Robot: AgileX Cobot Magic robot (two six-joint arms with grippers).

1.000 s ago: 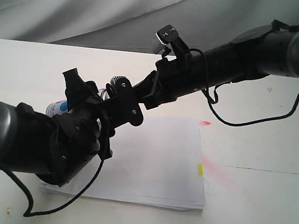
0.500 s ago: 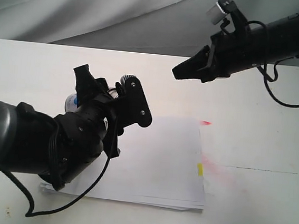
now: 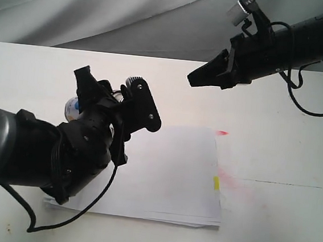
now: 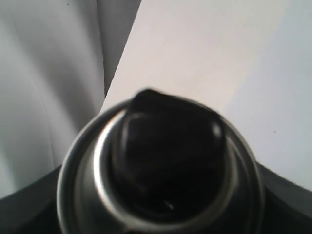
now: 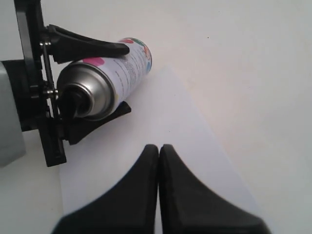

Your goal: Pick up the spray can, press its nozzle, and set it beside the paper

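Can (image 5: 122,66): a rigid, thin-walled metal cylinder, judged light, smooth and liable to slip or roll. It is best taken across the mid-body, leaving the nozzle (image 5: 68,105) free. It is held clear of the bench (image 3: 277,224), tipped nearly level, left of the bench's middle and about over the far left corner of the paper (image 3: 168,173). Left fingers (image 5: 90,45): parted to the can's width and clamped on its body, one each side, with dome and nozzle projecting. Right fingers (image 5: 141,195): closed together, empty, raised toward the far edge, tips pointed at the nozzle but apart from it.
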